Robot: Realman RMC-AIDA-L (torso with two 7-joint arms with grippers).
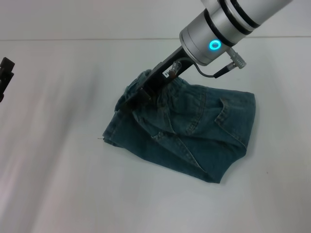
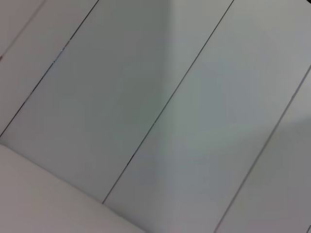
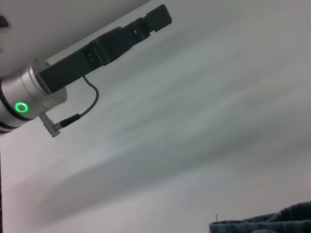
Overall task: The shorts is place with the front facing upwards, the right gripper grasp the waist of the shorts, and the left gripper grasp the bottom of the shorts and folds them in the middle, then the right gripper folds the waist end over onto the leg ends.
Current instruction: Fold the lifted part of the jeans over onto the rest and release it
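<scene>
The blue denim shorts (image 1: 194, 136) lie in a folded heap in the middle of the white table (image 1: 58, 184). My right gripper (image 1: 136, 98) reaches down from the upper right and is partly open over the gathered waist (image 1: 144, 77) at the heap's upper left. A flat hem edge with a loose thread (image 1: 108, 138) shows at the lower left. My left gripper (image 1: 6, 74) sits at the far left edge, well away from the cloth. In the right wrist view the left gripper (image 3: 156, 18) shows far off, and a strip of denim (image 3: 272, 224) fills one corner.
The left wrist view shows only pale panels with thin dark seams (image 2: 165, 107). Bare white tabletop surrounds the shorts on all sides, and the table's far edge (image 1: 97, 40) runs along the back.
</scene>
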